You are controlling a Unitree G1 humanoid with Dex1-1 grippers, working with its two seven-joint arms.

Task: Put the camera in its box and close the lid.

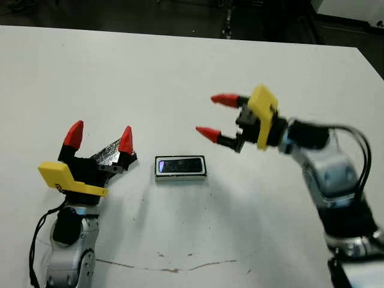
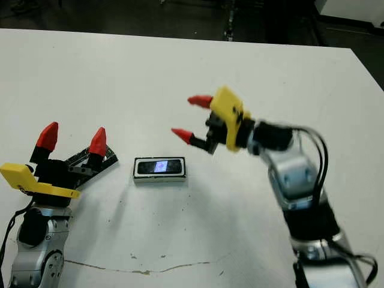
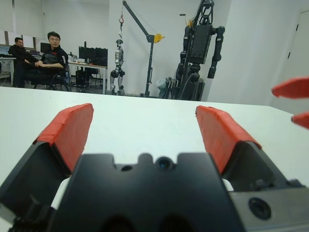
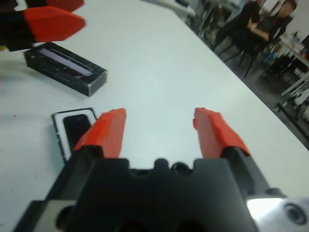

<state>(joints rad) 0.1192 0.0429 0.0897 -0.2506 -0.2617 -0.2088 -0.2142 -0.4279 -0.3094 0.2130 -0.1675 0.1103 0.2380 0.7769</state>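
The box (image 1: 158,167) lies at the table's middle, its white rim showing around the glossy black camera (image 1: 180,165) that rests inside it; both also appear in the right wrist view, box (image 4: 58,126) and camera (image 4: 76,126). The speckled black lid (image 1: 108,153) lies flat on the table to the left of the box, partly hidden under my left gripper (image 1: 99,138). That gripper hovers over it, open and holding nothing. My right gripper (image 1: 216,117) hangs open above and to the right of the box, its fingers pointing left.
A thin cracked line (image 1: 168,268) runs across the table near its front edge. Beyond the far edge stand robot rigs (image 3: 200,43) and desks with two seated people (image 3: 48,55).
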